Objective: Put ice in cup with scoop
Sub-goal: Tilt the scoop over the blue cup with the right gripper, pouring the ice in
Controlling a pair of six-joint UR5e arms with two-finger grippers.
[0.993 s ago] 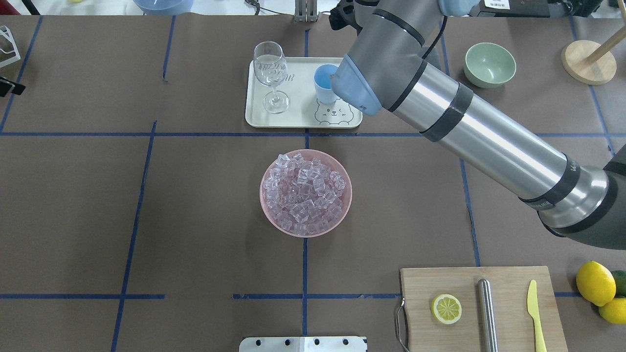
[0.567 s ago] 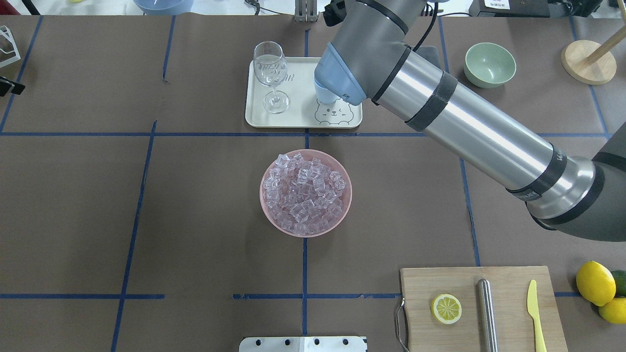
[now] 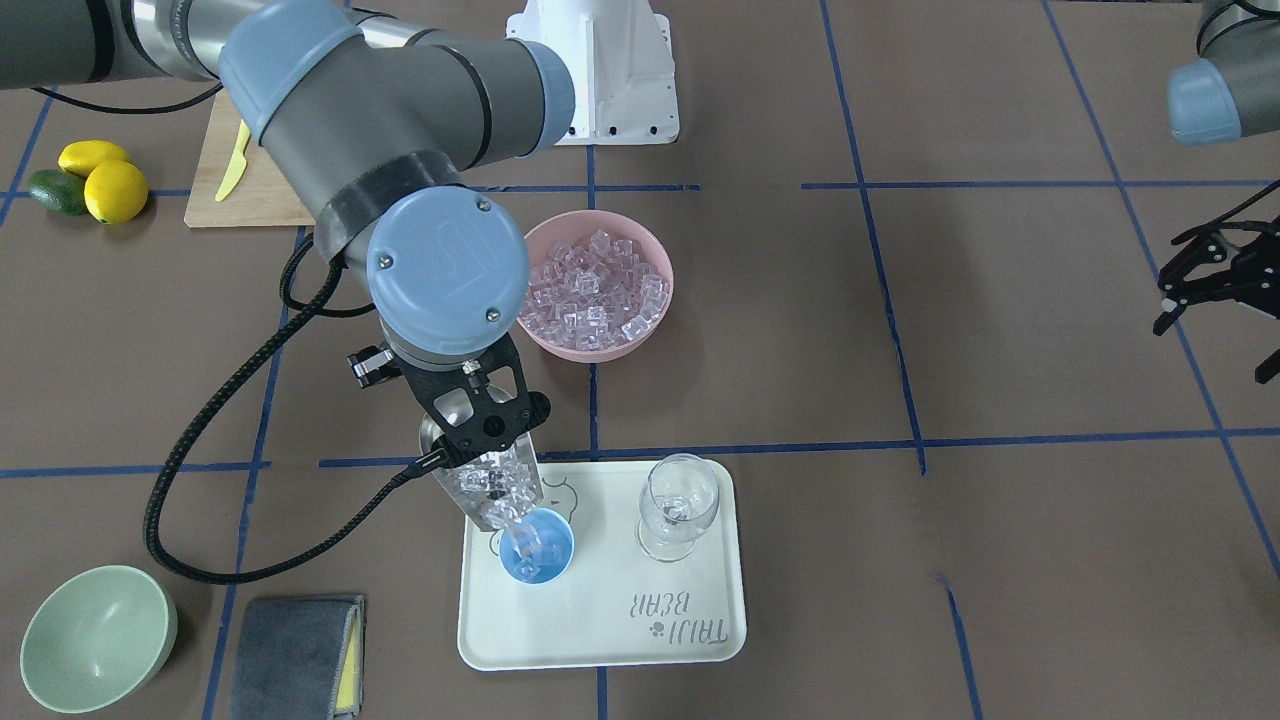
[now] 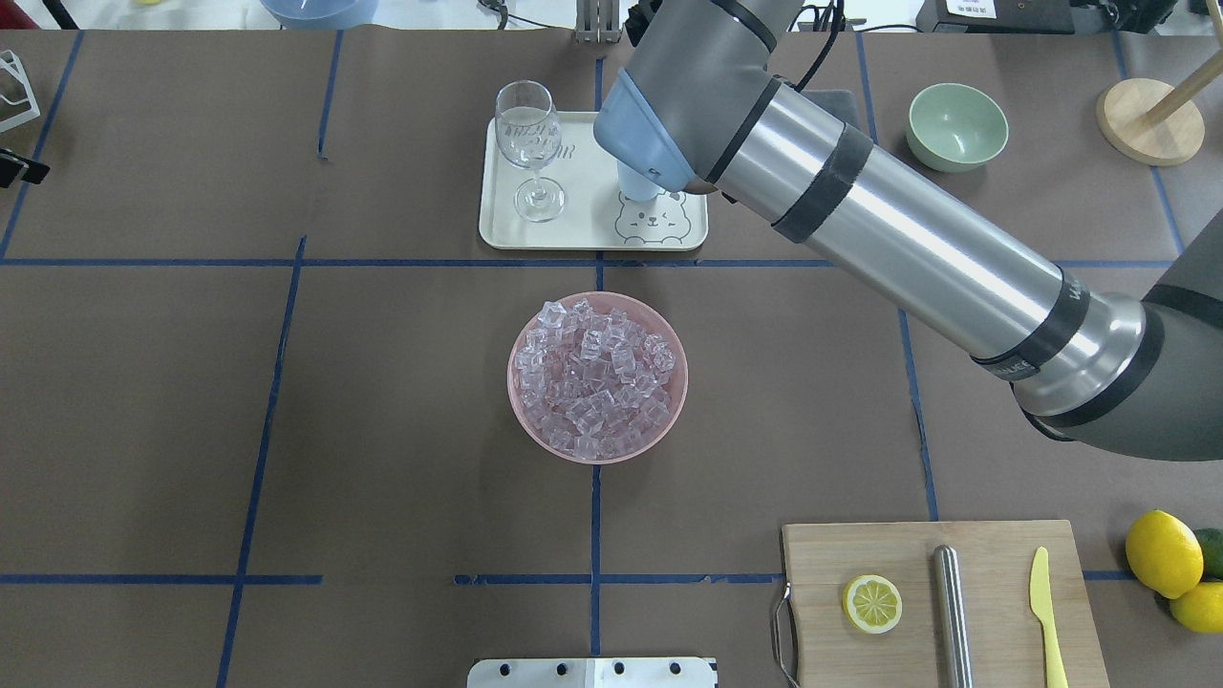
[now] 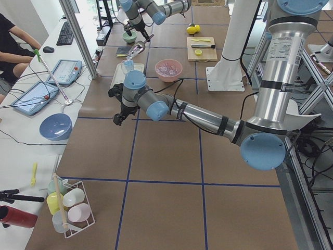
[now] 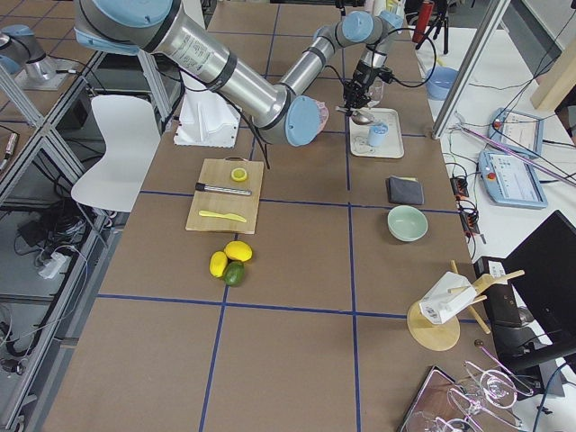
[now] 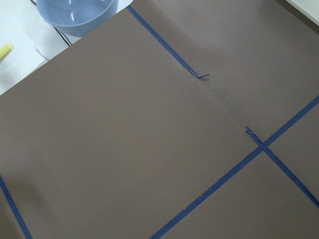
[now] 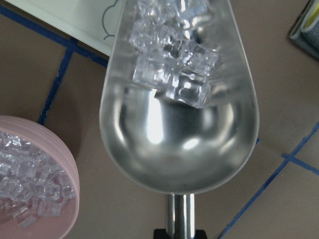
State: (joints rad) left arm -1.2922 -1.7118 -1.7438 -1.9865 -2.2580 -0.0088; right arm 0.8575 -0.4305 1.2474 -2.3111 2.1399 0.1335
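Note:
My right gripper (image 3: 482, 432) is shut on the handle of the steel scoop (image 3: 487, 482). The scoop is tilted down over the light-blue cup (image 3: 537, 548) on the white tray (image 3: 690, 640). Clear ice cubes (image 3: 522, 530) slide from its mouth into the cup. In the right wrist view the scoop's trough (image 8: 179, 129) holds several cubes (image 8: 172, 59) near its far end. In the overhead view my right arm hides all but a sliver of the cup (image 4: 633, 182). More ice fills the pink bowl (image 4: 597, 377). My left gripper (image 3: 1212, 340) is open and empty, far off to the side.
A wine glass (image 4: 528, 143) stands on the tray beside the cup. A pale-green bowl (image 4: 956, 124) and a grey cloth (image 3: 295, 655) lie past the tray. A cutting board (image 4: 994, 573) with a lemon slice, a steel cylinder and a yellow knife sits near the robot, with lemons (image 4: 1164, 552) beside it.
My right arm has swung left over the tray, and in the overhead view it now covers the cup that showed a second ago.

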